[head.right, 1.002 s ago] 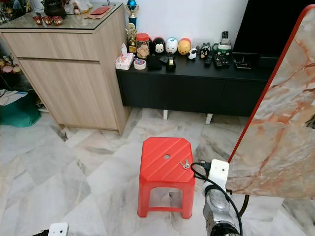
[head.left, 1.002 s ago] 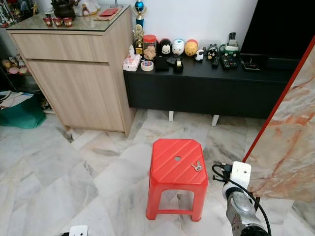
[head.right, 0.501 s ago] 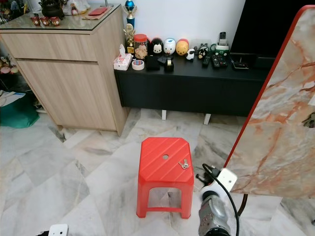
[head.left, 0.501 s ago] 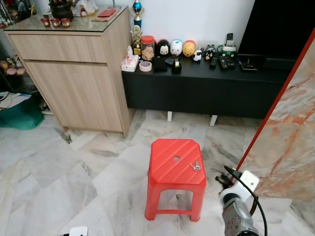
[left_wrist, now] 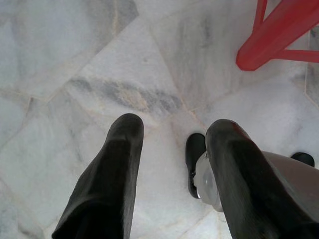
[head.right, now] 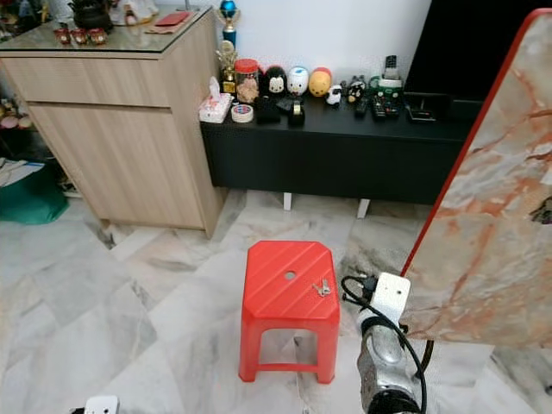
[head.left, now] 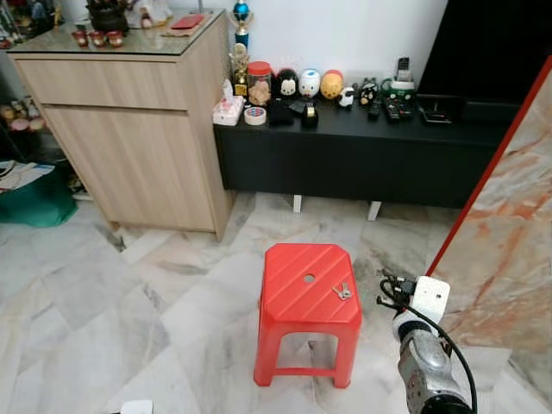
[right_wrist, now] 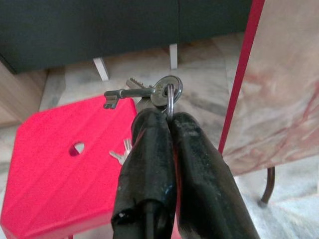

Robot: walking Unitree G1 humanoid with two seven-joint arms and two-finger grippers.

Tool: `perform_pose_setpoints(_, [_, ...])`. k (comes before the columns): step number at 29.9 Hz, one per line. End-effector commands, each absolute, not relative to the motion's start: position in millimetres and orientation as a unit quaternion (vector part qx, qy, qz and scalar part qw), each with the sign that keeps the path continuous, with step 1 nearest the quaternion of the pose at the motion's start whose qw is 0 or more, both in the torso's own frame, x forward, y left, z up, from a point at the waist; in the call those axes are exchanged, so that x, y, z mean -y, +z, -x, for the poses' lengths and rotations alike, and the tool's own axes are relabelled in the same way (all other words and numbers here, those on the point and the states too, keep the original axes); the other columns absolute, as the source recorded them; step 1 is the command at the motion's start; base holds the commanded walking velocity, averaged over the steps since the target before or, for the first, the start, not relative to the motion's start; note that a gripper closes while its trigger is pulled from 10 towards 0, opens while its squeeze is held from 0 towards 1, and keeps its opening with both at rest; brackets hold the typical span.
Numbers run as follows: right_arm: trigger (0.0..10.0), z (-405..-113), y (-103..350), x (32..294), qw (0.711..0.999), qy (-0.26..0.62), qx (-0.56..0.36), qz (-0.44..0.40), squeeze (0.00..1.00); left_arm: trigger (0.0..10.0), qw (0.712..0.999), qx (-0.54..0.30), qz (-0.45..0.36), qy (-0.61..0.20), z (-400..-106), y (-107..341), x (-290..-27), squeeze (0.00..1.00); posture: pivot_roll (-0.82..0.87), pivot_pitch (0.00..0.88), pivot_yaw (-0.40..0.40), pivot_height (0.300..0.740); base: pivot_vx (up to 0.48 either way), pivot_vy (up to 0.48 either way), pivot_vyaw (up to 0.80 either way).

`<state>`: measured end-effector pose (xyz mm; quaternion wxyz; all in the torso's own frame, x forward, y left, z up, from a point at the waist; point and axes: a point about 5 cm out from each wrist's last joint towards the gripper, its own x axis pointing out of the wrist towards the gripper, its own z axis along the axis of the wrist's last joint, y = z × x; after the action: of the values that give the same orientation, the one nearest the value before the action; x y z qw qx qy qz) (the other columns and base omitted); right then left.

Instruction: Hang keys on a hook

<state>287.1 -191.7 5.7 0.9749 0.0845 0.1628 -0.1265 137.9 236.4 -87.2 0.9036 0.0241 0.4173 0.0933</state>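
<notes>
You're facing a marble floor (head.left: 103,293) with a red stool (head.left: 306,302) in front of a black cabinet (head.left: 362,151) and a wooden cupboard (head.left: 129,129). Your right gripper (right_wrist: 168,119), raised just right of the stool, is clenched on the ring of a bunch of keys (right_wrist: 144,91). Another set of keys (head.left: 343,291) lies on the stool top. Your left gripper (left_wrist: 172,134) hangs low over the floor, fingers spread apart.
</notes>
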Motion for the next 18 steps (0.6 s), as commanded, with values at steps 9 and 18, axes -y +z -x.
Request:
perform_pose_setpoints(9, [10.0,-285.4,11.7,183.6,0.987,-0.099,-0.128,0.015,0.00,10.0,0.896,-0.433,-0.030,0.093,-131.6,-89.8,-238.2,0.00,0.05,0.000,-0.036,0.728,0.000,0.000,0.00])
perform_pose_setpoints(18, [10.0,-273.2,-0.1,185.3,0.980,-0.129,-0.149,-0.033,0.00,10.0,0.894,-0.439,-0.031,0.088,-128.6,-91.5,-236.3,0.00,0.05,0.000,-0.032,0.728,0.000,0.000,0.00])
